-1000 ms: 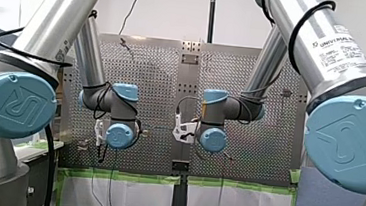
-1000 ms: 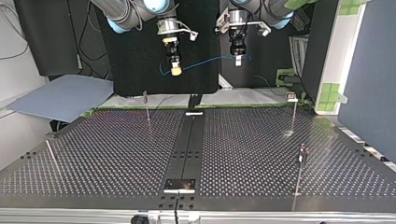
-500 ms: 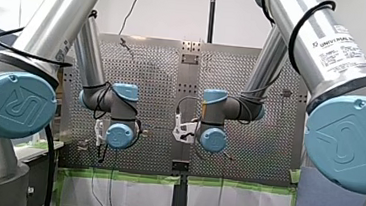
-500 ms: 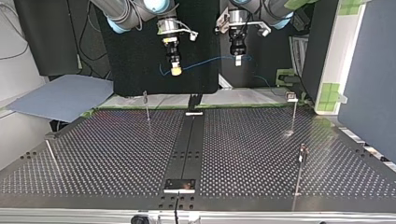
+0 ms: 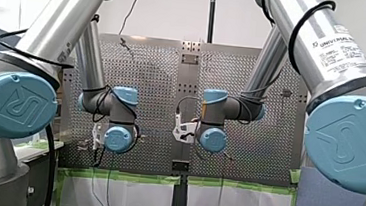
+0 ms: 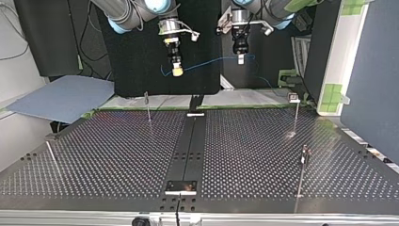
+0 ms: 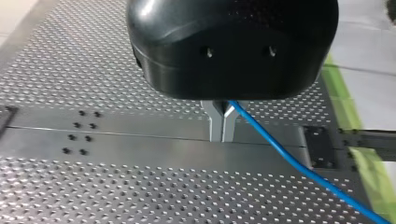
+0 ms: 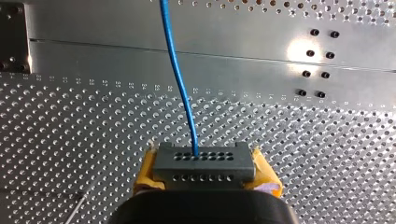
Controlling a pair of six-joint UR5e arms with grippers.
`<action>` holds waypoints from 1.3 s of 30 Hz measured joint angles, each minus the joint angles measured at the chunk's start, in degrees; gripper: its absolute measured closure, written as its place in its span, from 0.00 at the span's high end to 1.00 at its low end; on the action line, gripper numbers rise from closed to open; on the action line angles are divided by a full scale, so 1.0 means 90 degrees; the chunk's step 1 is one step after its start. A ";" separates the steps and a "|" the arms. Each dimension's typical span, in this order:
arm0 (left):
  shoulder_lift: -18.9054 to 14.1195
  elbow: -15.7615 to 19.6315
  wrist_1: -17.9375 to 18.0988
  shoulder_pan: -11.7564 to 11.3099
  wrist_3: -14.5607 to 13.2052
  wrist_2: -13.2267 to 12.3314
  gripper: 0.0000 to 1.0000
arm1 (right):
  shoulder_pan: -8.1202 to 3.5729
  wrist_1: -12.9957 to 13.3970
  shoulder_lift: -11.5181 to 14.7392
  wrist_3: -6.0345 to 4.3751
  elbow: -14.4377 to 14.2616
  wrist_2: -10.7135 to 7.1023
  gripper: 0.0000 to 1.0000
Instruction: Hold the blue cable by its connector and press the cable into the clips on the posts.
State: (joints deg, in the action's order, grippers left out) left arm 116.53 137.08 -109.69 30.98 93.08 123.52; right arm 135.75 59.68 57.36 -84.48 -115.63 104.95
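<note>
By right wrist view alone, grey multi-hole connector [image 8: 204, 164] is shown clamped in right end effector [image 8: 205, 171]; by left wrist view, thin blue cable [image 7: 289, 160] is pinched by left end effector [image 7: 222, 135].

Above the table [image 6: 117, 155] and its posts [image 6: 148, 107], the cable [image 6: 211, 60] is running from the connector [image 8: 204, 165] in my right gripper [image 6: 177, 71], at the top view's left, to my left gripper [image 6: 240, 60].

- Perforated grey metal worktop [image 8: 93, 116]: smooth, bright sheen, glare patches.
- Thin blue cable [image 8: 180, 79]: smooth, faintly glossy plastic jacket.
- Dark grey block connector [image 8: 204, 163]: matt plastic, rows of small holes.
- My left hand [image 7: 222, 136]: glossy black plastic housing, bare dull metal fingers [image 7: 215, 122].
- My right hand [image 8: 205, 173]: matt yellow pads [image 8: 146, 170].
</note>
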 joint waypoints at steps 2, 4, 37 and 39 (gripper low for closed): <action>0.0044 0.0001 -0.0006 -0.0001 0.0000 0.0001 0.00 | 0.0000 0.0001 0.0000 0.0000 0.0000 0.0000 0.00; 0.0068 0.0001 -0.0009 -0.0001 -0.0001 0.0001 0.00 | 0.0000 0.0001 0.0000 0.0000 0.0000 0.0000 0.00; 0.0083 0.0001 -0.0011 -0.0003 -0.0001 0.0001 0.00 | 0.0457 -0.0126 -0.0930 -0.0117 0.0108 0.0156 0.00; 0.0083 0.0001 -0.0011 -0.0003 -0.0001 0.0001 0.00 | 0.0457 -0.0126 -0.1054 -0.0117 0.0107 0.0157 0.00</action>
State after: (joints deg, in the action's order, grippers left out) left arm 117.27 137.09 -109.79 30.96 93.07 123.52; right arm 139.87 58.55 47.87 -85.53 -114.66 106.36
